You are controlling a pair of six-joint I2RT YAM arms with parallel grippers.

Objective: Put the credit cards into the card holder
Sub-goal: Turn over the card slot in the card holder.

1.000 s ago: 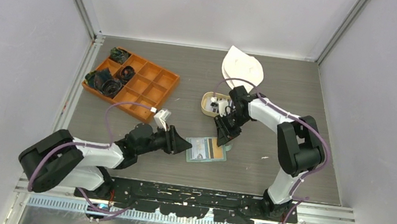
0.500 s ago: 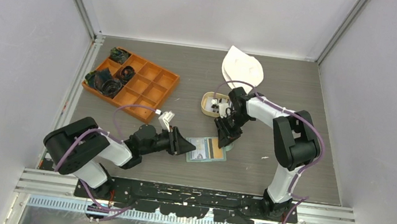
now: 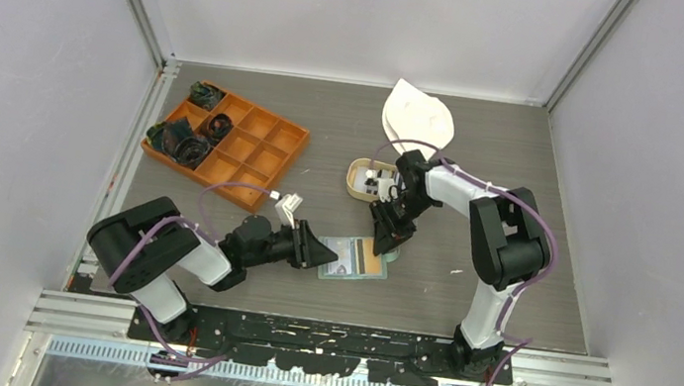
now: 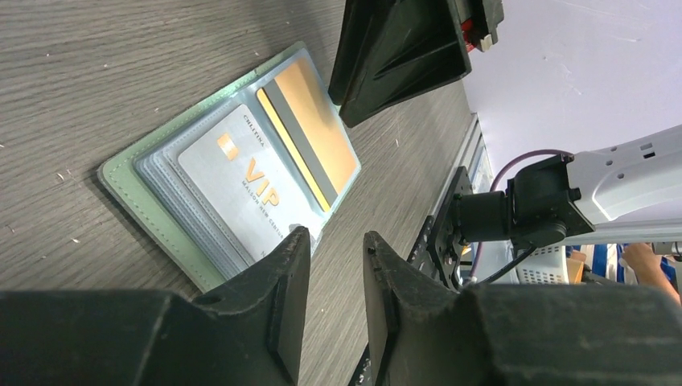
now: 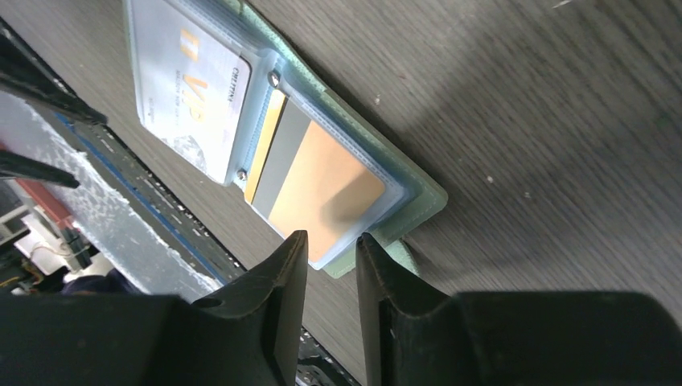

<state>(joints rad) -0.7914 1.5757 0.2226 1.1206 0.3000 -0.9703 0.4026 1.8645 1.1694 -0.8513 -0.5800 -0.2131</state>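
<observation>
A grey wood-look table (image 3: 522,157) sits inside pale grey walls. Seen from above, a big orange plastic box with many little compartments (image 3: 268,158) lies at 10 o'clock, with dark cord bundles (image 3: 180,142) in its far-left pockets. A white leaf-shaped dish (image 3: 418,115) lies at 12 o'clock, and a small oval tan tray (image 3: 357,180) sits just under it.

The sage-green folding card holder (image 3: 348,266) lies open near 6 o'clock. A white card with gold letters (image 4: 249,193) and a tan-gold card with a grey stripe (image 4: 318,121) are in its clear pockets.

The left gripper (image 3: 322,250) hovers over the holder's 9 o'clock edge. Its jaws are a little apart, with nothing between them. The right gripper (image 3: 383,243) stands on the 2 o'clock corner, with its jaws a little apart too.
</observation>
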